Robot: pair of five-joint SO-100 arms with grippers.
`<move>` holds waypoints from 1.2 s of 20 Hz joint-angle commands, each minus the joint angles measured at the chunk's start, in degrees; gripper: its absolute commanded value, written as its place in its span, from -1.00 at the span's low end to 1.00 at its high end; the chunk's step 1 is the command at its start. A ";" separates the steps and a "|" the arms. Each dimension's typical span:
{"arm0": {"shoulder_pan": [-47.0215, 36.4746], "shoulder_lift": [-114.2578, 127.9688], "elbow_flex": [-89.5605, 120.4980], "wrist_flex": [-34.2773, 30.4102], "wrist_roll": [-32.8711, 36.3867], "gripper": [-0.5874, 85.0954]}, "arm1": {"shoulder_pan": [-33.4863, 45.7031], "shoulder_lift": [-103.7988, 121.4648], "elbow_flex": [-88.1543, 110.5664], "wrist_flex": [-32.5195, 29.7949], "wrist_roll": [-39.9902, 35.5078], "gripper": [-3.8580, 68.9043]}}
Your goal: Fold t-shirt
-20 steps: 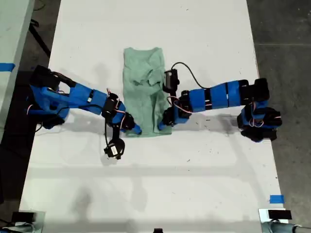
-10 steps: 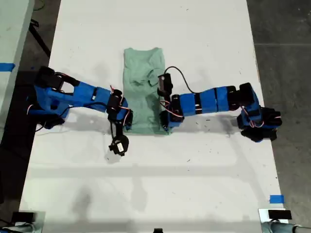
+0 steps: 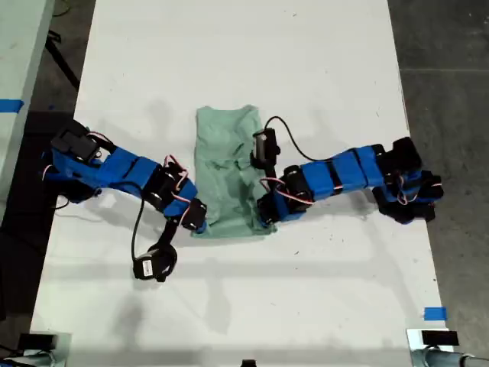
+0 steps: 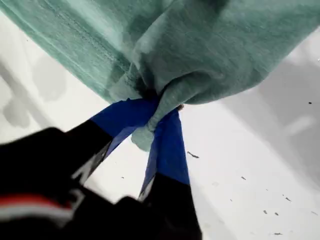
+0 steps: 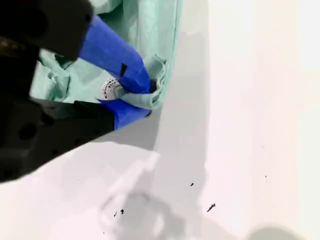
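Dragged nearer since before, the t-shirt (image 3: 225, 172) shows, in wrist views only, bunched in both closed pincers (image 4: 150, 117) (image 5: 145, 97).

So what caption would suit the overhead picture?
Two blue arms each pinch a bottom corner of the t-shirt on the white table.

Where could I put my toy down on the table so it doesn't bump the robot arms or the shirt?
The white table is bare above the t-shirt, along the exterior view's top, and below both arms along that view's bottom. The middle is crowded: my first gripper and my second gripper each pinch a corner of the shirt there.
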 commanded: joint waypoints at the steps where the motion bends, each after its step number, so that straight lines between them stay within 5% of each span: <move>1: -1.49 5.19 -3.60 1.32 4.57 -0.99 | 4.04 5.54 -3.60 -0.97 -4.57 -0.92; 11: -39.29 10.37 -2.46 9.84 23.82 -0.99 | 33.05 5.01 -5.71 -8.26 -25.93 -0.92; 18: -49.39 5.19 -3.34 8.09 28.83 -0.99 | 39.73 1.14 -6.68 -14.06 -31.20 -0.92; 19: -50.01 4.92 -4.31 8.09 29.36 -0.98 | 40.69 0.44 -8.00 -13.45 -31.38 -0.85; 21: -51.33 8.70 -5.27 9.14 30.50 -0.41 | 43.68 0.70 -12.13 -8.35 -32.26 0.28; 24: -56.69 20.48 -4.04 10.11 31.90 -0.21 | 49.31 8.00 -12.83 -2.29 -34.63 0.07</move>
